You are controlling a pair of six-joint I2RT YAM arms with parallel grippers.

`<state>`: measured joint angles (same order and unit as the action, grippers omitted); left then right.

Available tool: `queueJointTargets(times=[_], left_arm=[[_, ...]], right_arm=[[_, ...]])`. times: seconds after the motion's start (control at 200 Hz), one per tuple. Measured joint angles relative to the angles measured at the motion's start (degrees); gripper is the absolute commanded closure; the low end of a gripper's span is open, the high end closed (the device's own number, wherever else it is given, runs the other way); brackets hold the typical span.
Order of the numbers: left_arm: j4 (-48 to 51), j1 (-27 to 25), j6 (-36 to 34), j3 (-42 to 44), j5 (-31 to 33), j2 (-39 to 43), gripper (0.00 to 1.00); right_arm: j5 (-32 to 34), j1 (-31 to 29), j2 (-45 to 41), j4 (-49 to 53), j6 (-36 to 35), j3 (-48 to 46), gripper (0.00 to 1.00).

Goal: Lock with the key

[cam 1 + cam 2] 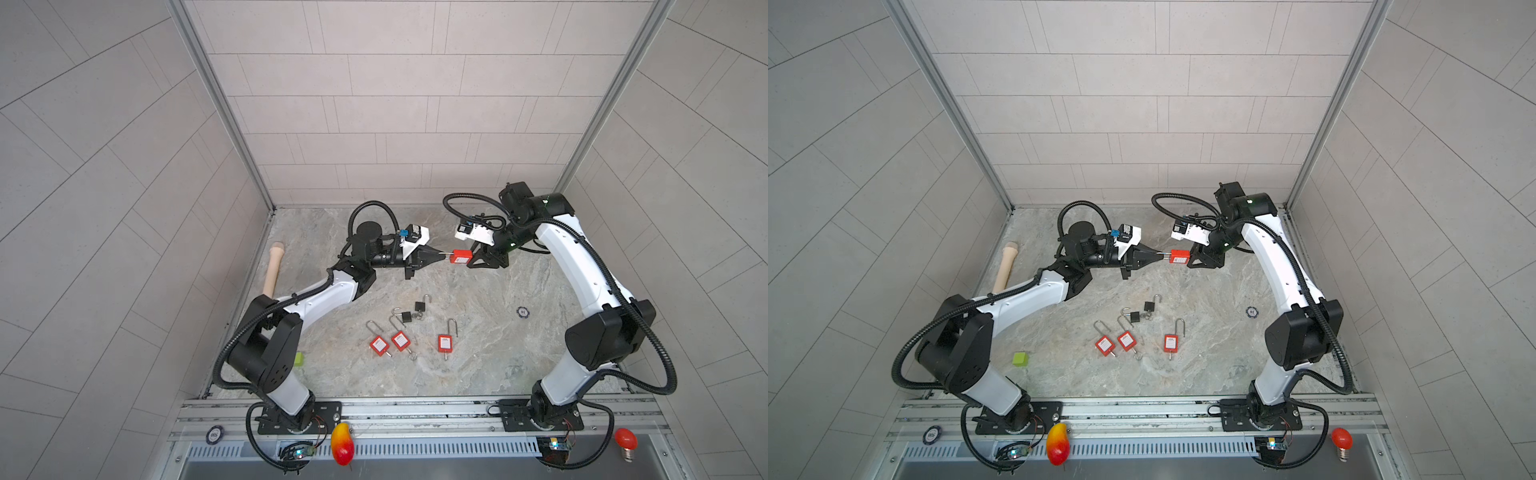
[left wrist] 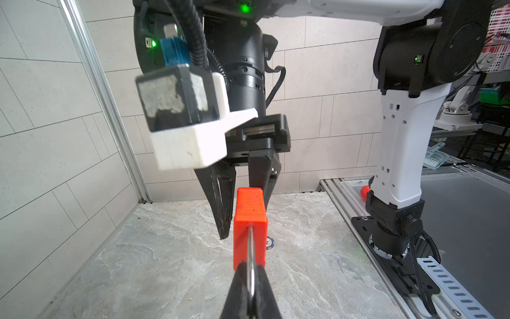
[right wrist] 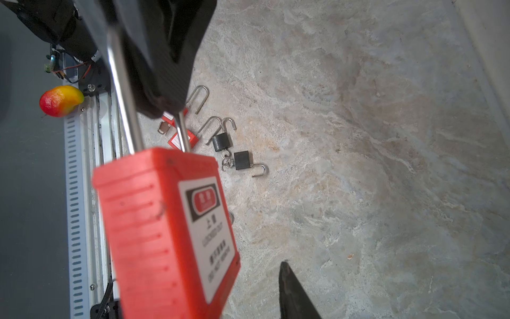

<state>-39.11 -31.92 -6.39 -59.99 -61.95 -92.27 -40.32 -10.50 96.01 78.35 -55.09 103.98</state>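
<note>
Left gripper (image 1: 443, 258): left of the red padlock (image 1: 462, 257), pointing at it, clamped tight on its shackle (image 3: 124, 105).
Right gripper (image 1: 471, 259): opposite side, fingers (image 2: 220, 210) parted, straddling padlock body.

My left arm (image 1: 320, 297) stretched low toward far edge of bench (image 1: 498, 353), wrist level. Left gripper (image 1: 441, 257) pinched tight on padlock (image 1: 462, 257) shackle. My right arm (image 1: 569, 249) elbow high by right edge. Right gripper (image 1: 472, 259) facing left one, fingers (image 2: 223, 210) straddling padlock body, one standing clear of it.
</note>
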Motion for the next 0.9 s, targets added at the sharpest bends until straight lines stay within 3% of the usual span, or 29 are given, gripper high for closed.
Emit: queueJointTargets(times=[0.901], left_arm=[[0.24,-0.02,-0.07,0.0,0.0,0.02,1.0]], right_arm=[[1.97,-0.48,-6.67,-4.0,-4.07,-4.24,0.82]])
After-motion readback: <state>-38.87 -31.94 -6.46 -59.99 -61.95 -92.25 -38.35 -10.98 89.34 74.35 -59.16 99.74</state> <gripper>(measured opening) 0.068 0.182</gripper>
